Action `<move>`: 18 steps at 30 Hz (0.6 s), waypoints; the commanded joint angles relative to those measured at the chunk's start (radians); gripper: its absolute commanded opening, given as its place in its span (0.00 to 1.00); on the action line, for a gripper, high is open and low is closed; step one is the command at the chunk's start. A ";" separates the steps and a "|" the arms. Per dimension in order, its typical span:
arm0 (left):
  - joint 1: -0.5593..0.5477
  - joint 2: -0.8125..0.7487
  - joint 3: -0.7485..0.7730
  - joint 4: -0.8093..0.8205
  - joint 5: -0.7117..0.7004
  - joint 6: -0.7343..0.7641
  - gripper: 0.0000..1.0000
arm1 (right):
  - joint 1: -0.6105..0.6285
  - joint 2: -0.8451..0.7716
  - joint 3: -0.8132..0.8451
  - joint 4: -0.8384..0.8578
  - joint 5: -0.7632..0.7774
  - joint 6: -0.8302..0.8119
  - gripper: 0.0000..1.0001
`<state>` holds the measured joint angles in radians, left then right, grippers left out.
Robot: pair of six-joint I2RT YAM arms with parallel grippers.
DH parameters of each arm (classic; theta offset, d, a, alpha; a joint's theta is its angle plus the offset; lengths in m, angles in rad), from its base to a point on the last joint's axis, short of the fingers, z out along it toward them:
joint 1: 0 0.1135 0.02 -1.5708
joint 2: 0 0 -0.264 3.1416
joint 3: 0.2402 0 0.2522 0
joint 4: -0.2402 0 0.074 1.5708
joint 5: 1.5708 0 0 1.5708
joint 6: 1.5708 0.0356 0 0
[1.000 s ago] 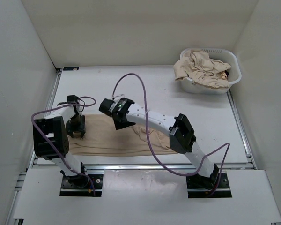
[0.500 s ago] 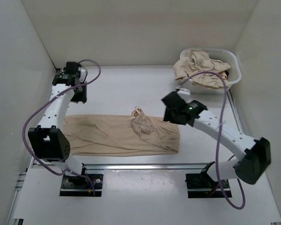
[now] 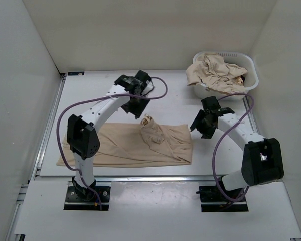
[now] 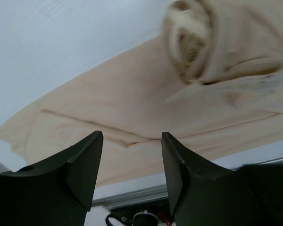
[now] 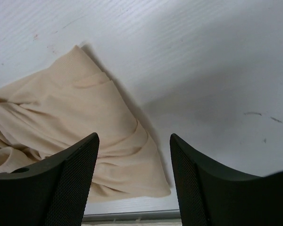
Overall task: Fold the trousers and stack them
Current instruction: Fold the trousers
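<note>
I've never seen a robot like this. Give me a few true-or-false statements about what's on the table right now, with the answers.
1. A pair of beige trousers lies spread on the table. True.
2. The left gripper is clamped on the trousers. False: it is open and empty, above them.
3. The white basket holds more beige cloth. True.
4. The basket stands at the table's near left corner. False: it stands at the far right corner.
5. The right gripper is open and holds nothing. True.
</note>
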<state>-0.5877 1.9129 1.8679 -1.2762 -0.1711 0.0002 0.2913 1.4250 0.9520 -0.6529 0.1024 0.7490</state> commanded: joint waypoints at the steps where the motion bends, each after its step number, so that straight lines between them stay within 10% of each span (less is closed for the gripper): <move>1: -0.159 -0.006 0.056 0.079 0.120 0.000 0.62 | -0.049 0.063 -0.029 0.110 -0.171 -0.016 0.65; 18: -0.328 0.183 -0.114 0.360 0.071 0.000 0.61 | -0.060 0.187 -0.111 0.205 -0.251 0.058 0.64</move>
<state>-0.9119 2.1120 1.7885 -0.9768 -0.0517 0.0002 0.2310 1.5993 0.8684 -0.4709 -0.1303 0.7837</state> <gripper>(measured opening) 0.611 0.637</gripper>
